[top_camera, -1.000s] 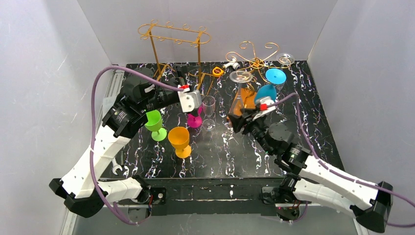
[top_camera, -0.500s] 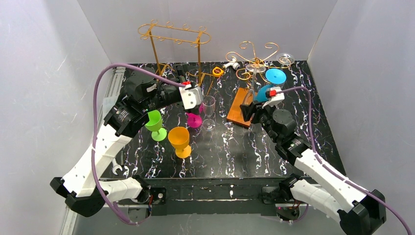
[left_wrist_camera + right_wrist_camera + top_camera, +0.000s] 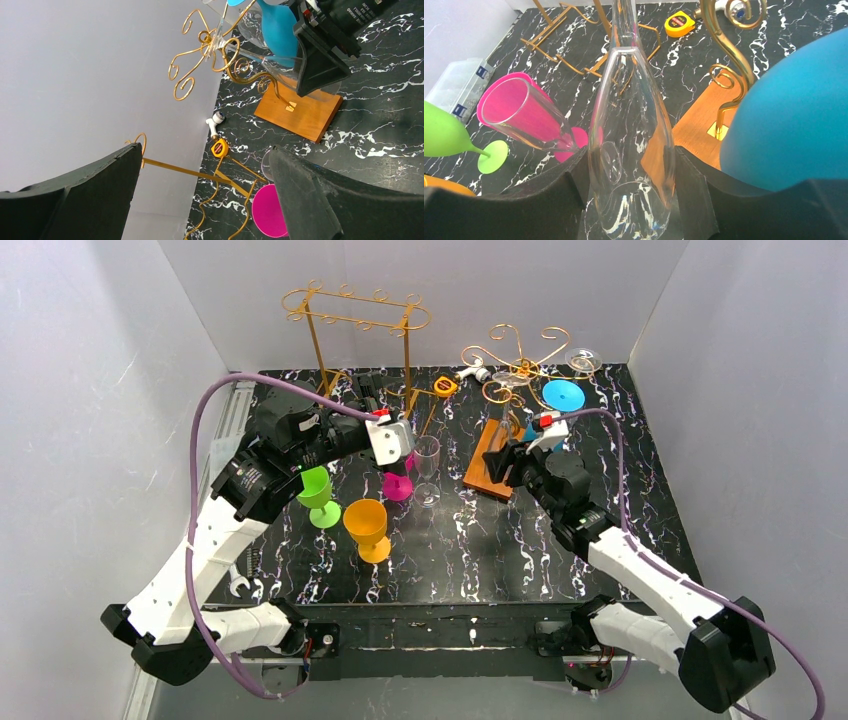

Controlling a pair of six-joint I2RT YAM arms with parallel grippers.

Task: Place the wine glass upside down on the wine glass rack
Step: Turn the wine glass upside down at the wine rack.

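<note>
Right jaws grip clear wine glass [image 3: 631, 150], blue glass [image 3: 791, 115] seemingly just beside.

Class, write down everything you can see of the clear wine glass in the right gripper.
The clear wine glass looks like thin transparent glass, empty, with a tall narrow bowl tapering to a slim stem. The right gripper clamps the bowl between its black pads; the stem points away toward the gold rack. A blue glass sits close beside it; contact is unclear.

green goblet [image 3: 315, 486] near orange goblet [image 3: 365, 521], pink glass [image 3: 397, 487], yellow tape measure [image 3: 445, 387]
</note>
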